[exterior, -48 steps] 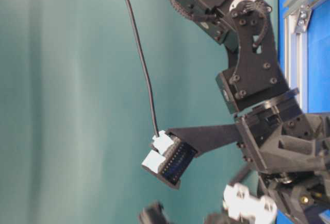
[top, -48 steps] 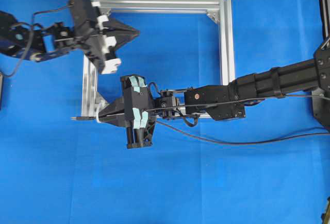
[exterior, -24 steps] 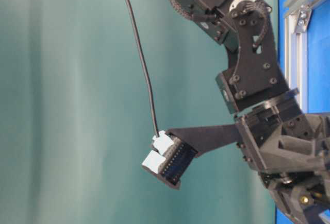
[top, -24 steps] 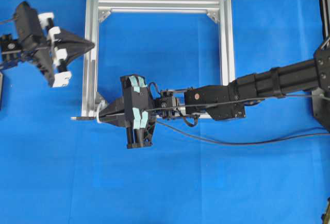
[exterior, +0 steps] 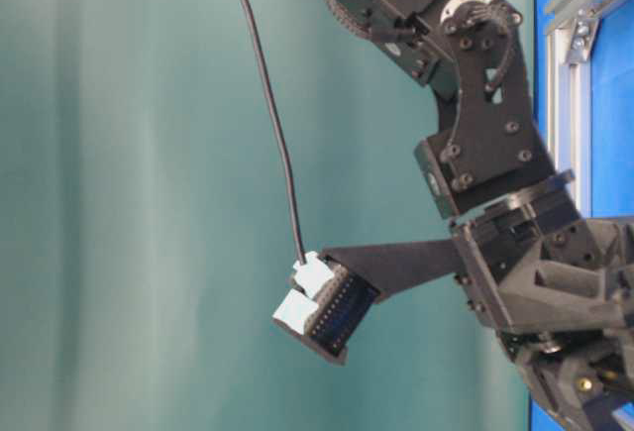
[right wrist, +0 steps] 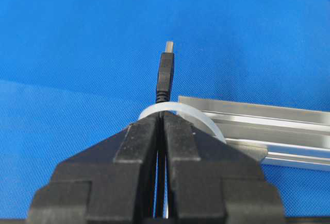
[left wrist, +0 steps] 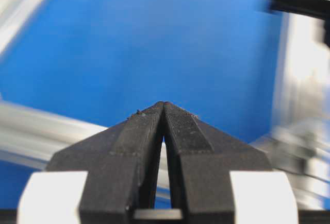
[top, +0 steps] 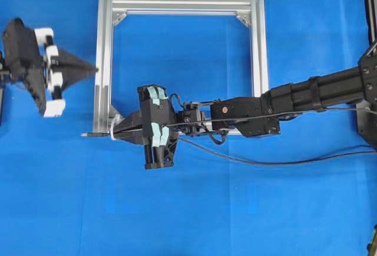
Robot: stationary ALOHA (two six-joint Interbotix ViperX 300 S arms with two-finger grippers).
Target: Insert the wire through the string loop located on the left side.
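Observation:
My right gripper point(top: 114, 135) is shut on the wire point(top: 247, 160) at the frame's lower left corner. The wire's dark plug point(top: 91, 134) sticks out leftward past the frame. In the right wrist view the plug point(right wrist: 165, 74) with its silvery tip lies beyond the white string loop point(right wrist: 181, 114). The loop arcs over the wire just ahead of my right gripper point(right wrist: 163, 116). From overhead the string loop point(top: 111, 128) shows as a small white arc. My left gripper point(top: 95, 68) is shut and empty, just left of the frame's left rail. In its own view the left gripper point(left wrist: 163, 103) holds nothing.
The square silver aluminium frame point(top: 257, 62) lies on the blue cloth, with the right arm point(top: 306, 97) stretched across its bottom rail. The wire trails right toward the table edge. The table-level view shows black arm links point(exterior: 485, 124) and a thin robot cable point(exterior: 269, 114).
My left gripper has pulled back to the left, from over the frame's upper left to outside its left rail, staying shut. The right gripper and wire have not moved.

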